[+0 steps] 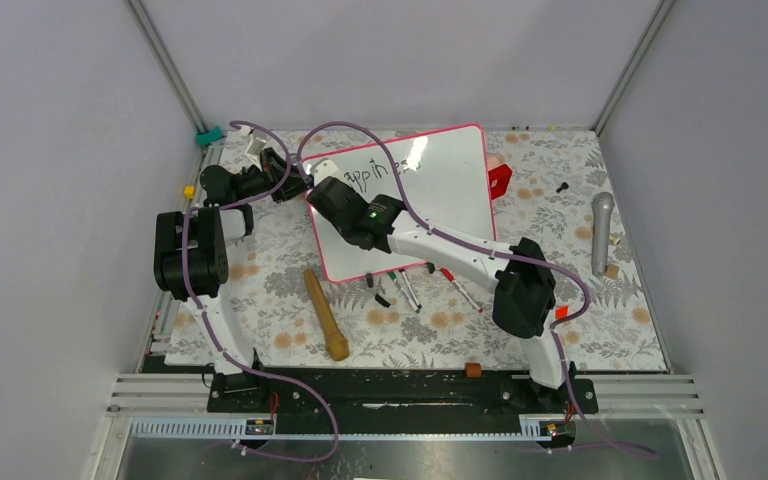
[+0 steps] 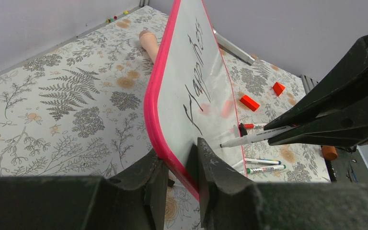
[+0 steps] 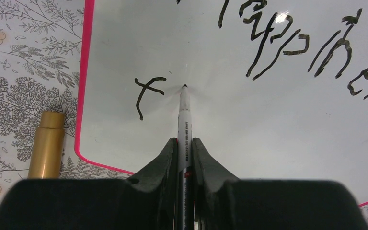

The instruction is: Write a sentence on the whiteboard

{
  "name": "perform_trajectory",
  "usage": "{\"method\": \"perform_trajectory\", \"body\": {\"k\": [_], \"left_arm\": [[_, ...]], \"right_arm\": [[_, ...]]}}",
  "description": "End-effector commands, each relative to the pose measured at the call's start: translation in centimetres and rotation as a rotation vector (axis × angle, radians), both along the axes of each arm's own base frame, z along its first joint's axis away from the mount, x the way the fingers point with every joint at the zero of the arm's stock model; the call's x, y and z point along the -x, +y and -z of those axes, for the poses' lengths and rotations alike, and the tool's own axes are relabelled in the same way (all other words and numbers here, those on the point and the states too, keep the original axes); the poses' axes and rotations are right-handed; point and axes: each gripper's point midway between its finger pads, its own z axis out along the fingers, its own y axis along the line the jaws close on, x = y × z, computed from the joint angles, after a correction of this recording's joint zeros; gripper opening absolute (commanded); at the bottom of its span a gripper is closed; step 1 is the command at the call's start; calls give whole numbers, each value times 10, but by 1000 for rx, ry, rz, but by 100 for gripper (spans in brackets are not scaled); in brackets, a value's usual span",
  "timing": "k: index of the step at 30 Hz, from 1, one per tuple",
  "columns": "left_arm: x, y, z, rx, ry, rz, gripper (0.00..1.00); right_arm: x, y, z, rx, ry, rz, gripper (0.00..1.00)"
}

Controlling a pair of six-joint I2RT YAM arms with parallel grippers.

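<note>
Left pincer [image 1: 288, 186]: I see it at the upper left of the overhead view, narrowly parted and clenched on the pink frame at the left edge of the whiteboard [image 1: 450, 205]. In its own camera [image 2: 182, 167] the frame runs straight down between the two black fingers [image 2: 155, 184], which touch it on both sides.

Wooden peg [image 1: 324, 314]: it lies on the flowered cloth just below the board's lower left corner, gripped by nothing.

Right pincer [image 1: 332, 196]: it is over the board's left part, squeezed fully together on a marker [image 3: 184, 112]. From its wrist [image 3: 184, 143] I see the white barrel pinched between the fingertips, its black tip touching the glossy surface.

Whiteboard: it takes the upper middle of the overhead view, turned at a slant, and fills most of the right wrist picture [image 3: 268, 139].

Sentence [image 3: 292, 52]: I read "Happine" plus part of one more letter across the top of the wrist picture. A lone "f" stroke sits on the line below, just left of the marker tip. The overhead view shows the writing near the board's top edge [image 1: 380, 170].

Loose markers [image 1: 407, 292]: several lie near the board's lower edge, one with a red cap.

Red block [image 1: 500, 181]: it sits against the board's right edge.

Microphone [image 1: 601, 232]: it lies at the far right, well apart from both arms.
</note>
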Motion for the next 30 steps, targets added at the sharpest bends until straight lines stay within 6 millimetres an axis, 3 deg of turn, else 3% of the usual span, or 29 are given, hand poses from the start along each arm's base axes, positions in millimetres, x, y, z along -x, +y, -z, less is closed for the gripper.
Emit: {"method": "perform_trajectory", "body": {"k": [1,6,15,30], "left_arm": [[40,-8,28,-150,-184,248,0],[40,-8,28,-151,-189,247,0],[40,-8,28,-151,-188,247,0],[41,-8,29,-151,-186,248,0]], "right_arm": [[-11,-10,-3,25,-25,44,0],[-12,-13,-7,32,-37,47,0],[-9,-1,-12,-28,-23,13,0],[6,-11,-46,-204,-92,-29,0]]}}
